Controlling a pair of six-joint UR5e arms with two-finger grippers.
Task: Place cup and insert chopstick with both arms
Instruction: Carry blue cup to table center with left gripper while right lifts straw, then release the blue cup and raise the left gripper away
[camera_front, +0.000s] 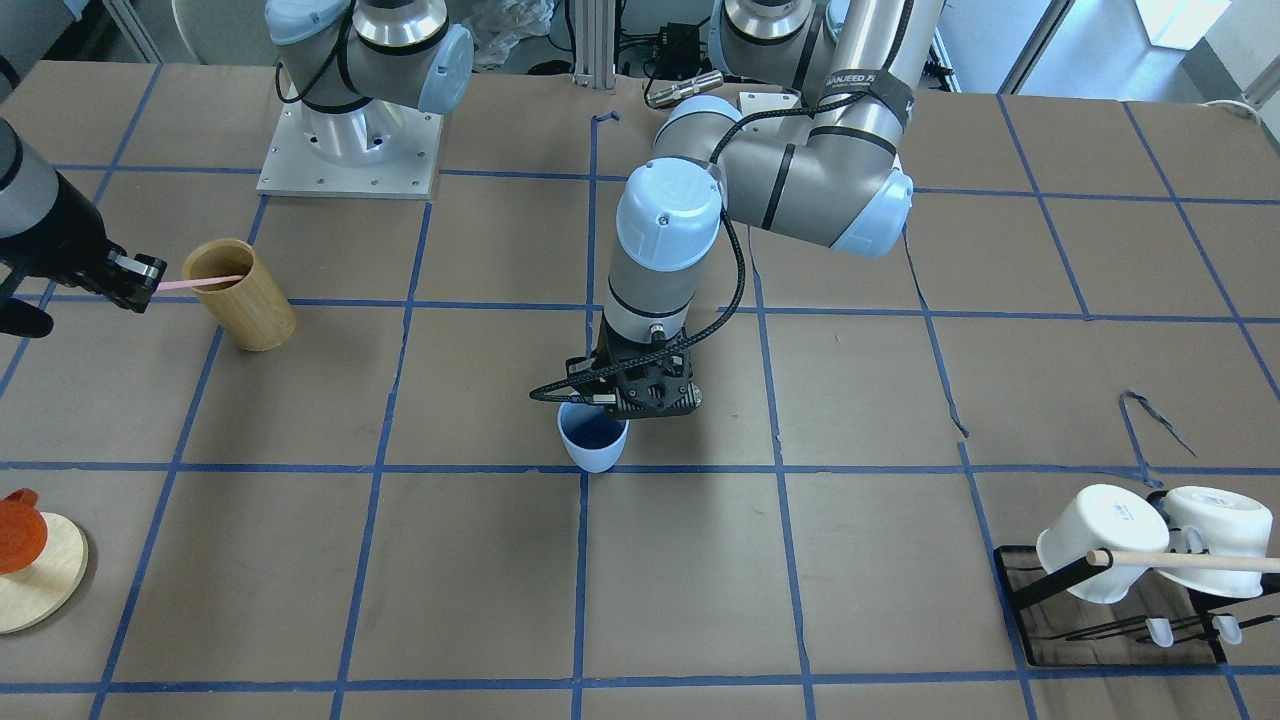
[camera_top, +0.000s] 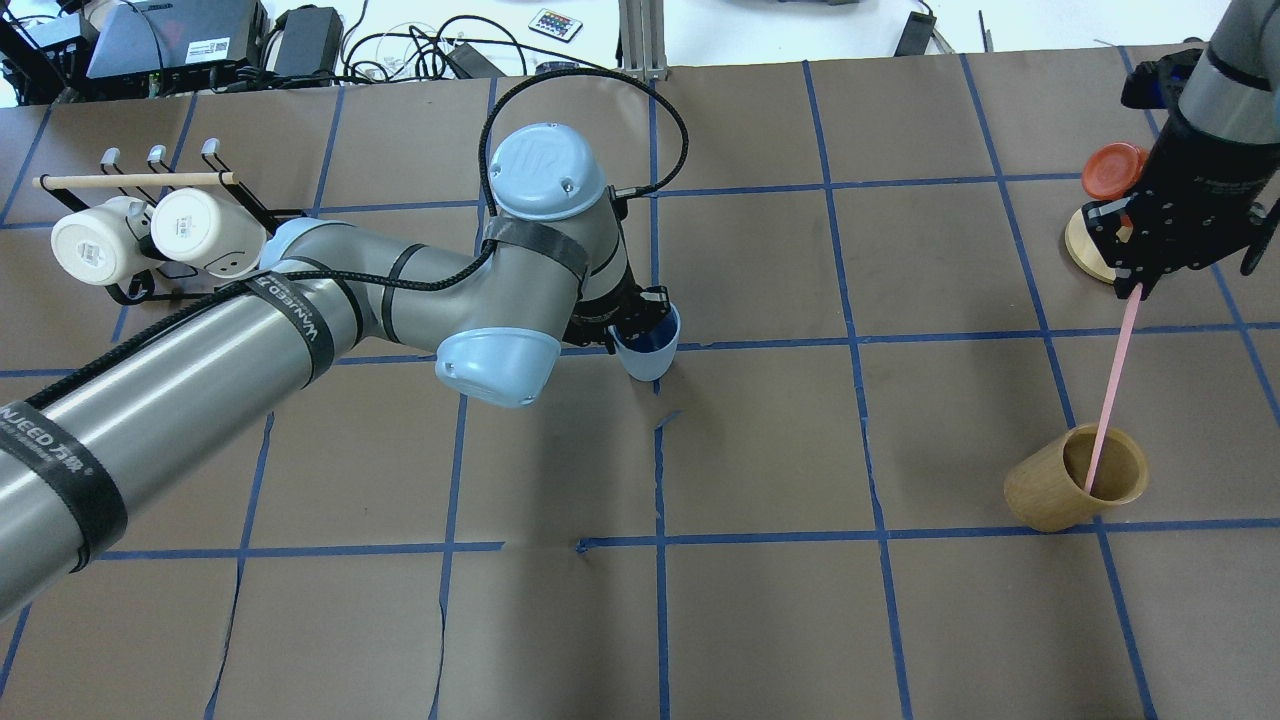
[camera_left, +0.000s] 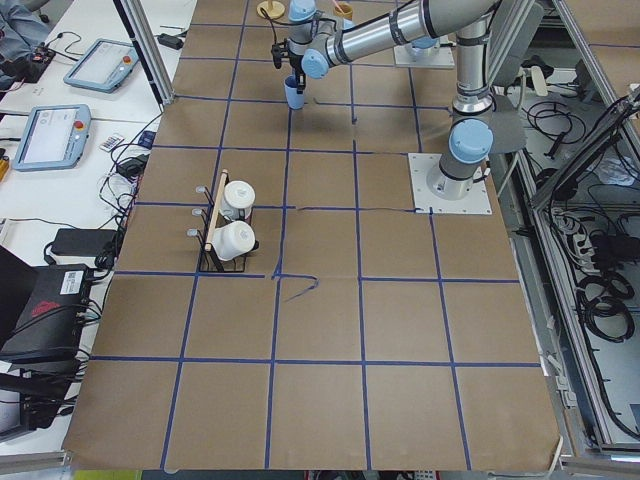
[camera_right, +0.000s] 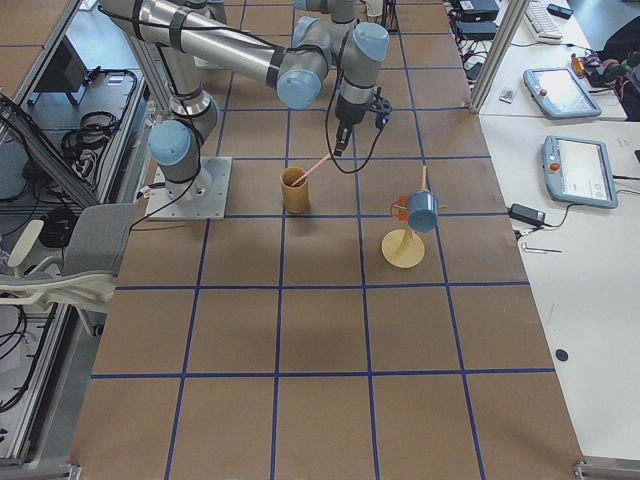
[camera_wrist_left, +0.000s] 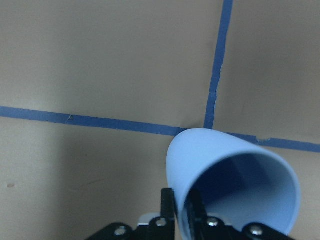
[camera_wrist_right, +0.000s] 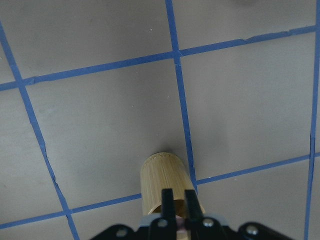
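Left arm reached mid-table, left gripper pinching the rim of the cup, which sat at a tape crossing, touching down or not I couldn't tell. Right gripper was clamped on the chopstick, which slanted down into the bamboo holder, well apart from the cup, with an open stretch of table between.

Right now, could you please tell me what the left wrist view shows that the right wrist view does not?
Only the left wrist view: the light-blue cup, its wall clamped by the left pincer. Only the right wrist view: the bamboo cylinder below the right pincer. Both: the brown table, blue tape lines, and a pincer at the bottom edge.
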